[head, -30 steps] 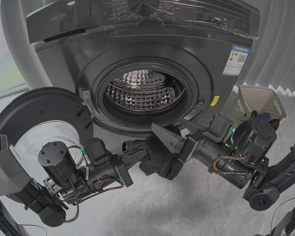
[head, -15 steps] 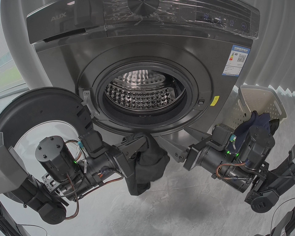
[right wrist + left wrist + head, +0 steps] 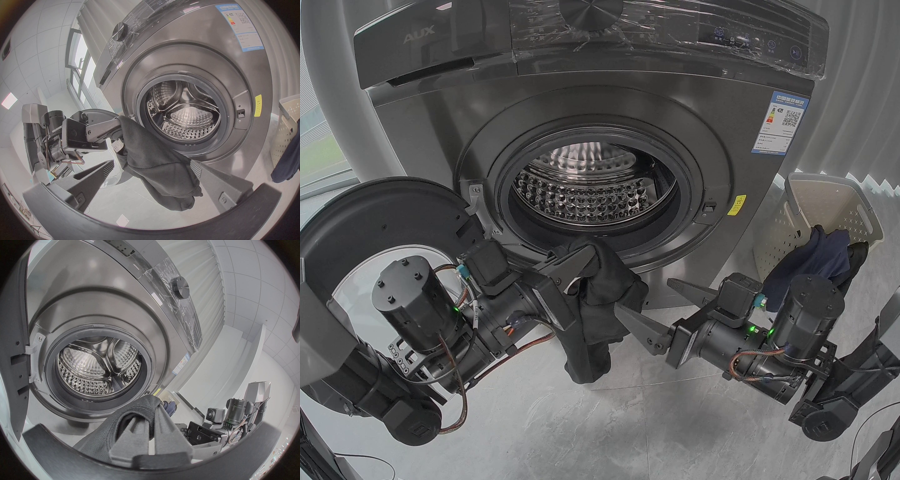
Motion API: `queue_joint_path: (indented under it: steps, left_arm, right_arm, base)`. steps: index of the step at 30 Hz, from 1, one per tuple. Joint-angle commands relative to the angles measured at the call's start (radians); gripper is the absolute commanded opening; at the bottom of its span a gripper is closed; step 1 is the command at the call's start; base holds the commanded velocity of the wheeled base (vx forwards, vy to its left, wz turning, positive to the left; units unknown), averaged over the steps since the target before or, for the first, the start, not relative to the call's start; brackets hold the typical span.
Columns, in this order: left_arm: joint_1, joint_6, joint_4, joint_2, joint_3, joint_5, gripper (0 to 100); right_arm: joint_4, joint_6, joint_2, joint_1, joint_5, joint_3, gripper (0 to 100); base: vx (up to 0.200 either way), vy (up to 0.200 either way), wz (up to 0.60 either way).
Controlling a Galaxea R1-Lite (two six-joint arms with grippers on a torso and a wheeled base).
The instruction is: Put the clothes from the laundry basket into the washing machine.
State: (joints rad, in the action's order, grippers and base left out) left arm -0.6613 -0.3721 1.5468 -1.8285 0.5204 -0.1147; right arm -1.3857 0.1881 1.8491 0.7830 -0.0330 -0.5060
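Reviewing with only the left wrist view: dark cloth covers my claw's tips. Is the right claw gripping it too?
Observer: No. The right claw is open, fingers spread, not clamping the dark garment.
Operator: How much hangs under the left claw?
Observer: Most of it. It dangles in a bunch from the left claw, outside the drum, in front of the washing machine.
Operator: And the blue speck past the machine?
Observer: A dark blue garment draped over the laundry basket rim.
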Motion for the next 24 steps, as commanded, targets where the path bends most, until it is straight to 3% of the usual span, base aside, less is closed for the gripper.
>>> queue_joint_path:
  steps: [1, 11, 24]
  left_arm:
    - [-0.001, -0.001, 0.001, 0.0, 0.009, 0.0, 0]
    - [-0.003, -0.001, 0.003, 0.003, 0.009, 0.023, 0]
    - [-0.003, -0.001, 0.004, 0.031, -0.01, 0.024, 0]
  right_arm:
    - [-0.016, -0.004, 0.091, 0.013, 0.002, -0.091, 100]
    - [-0.016, -0.018, 0.209, 0.019, 0.001, -0.246, 100]
    - [-0.021, -0.025, 0.278, -0.045, -0.001, -0.255, 100]
  base:
    - [0.0, 0.0, 0.0]
    - [0.0, 0.0, 0.0]
    - [0.0, 0.0, 0.0]
